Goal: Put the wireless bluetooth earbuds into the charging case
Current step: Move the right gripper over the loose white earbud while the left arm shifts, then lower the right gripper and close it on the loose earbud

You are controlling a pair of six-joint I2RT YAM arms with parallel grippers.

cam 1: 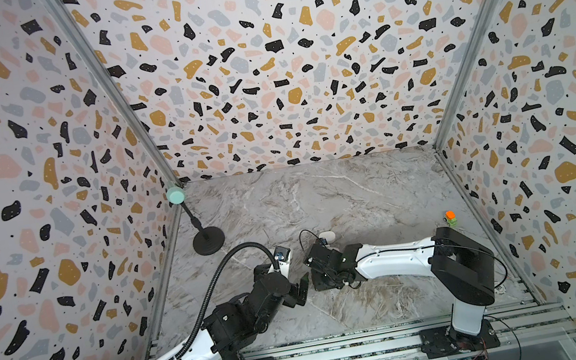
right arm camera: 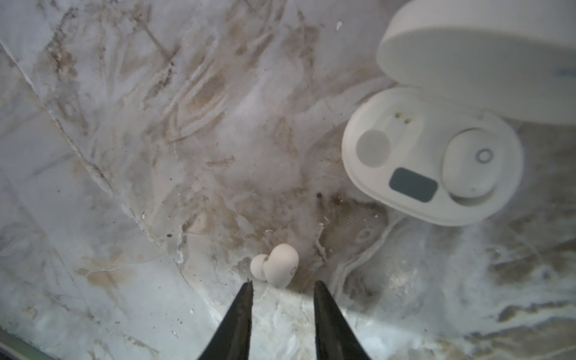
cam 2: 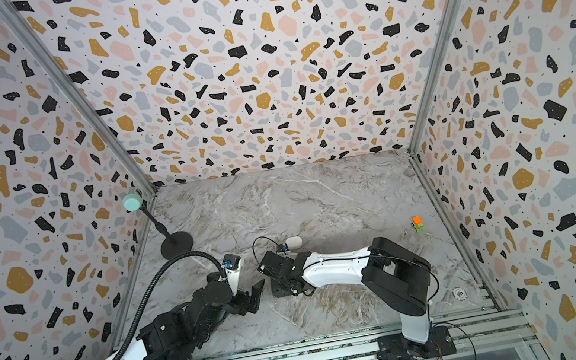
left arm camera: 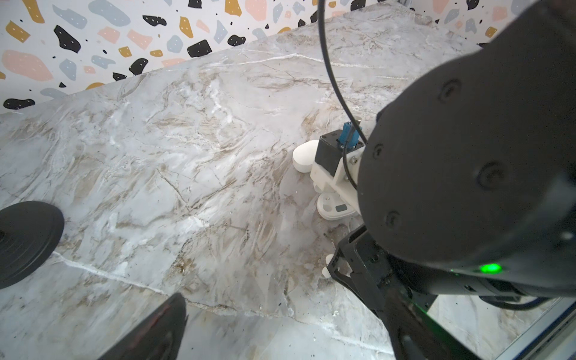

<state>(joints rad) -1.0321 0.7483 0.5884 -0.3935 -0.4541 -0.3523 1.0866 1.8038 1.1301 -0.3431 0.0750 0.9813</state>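
Note:
One white earbud (right arm camera: 276,265) lies loose on the marble, just ahead of the tips of my right gripper (right arm camera: 283,285). The jaws stand a little apart with nothing between them. The white charging case (right arm camera: 433,156) sits open beside it, lid (right arm camera: 467,62) raised. One earbud (right arm camera: 470,165) is seated in a well and the other well (right arm camera: 373,148) is empty. In the left wrist view I see the same case (left arm camera: 333,208) and the loose earbud (left arm camera: 328,265) by the right gripper. My left gripper (left arm camera: 280,336) hovers wide open close by, holding nothing (cam 1: 305,288).
The raised lid of the white case (cam 1: 328,236) (left arm camera: 304,156) shows just beyond the right wrist. A black round-based stand (cam 1: 208,240) with a mint head (cam 1: 175,195) is at the left wall. A small orange and green toy (cam 1: 450,218) sits far right, a chip (cam 2: 460,293) near the front rail.

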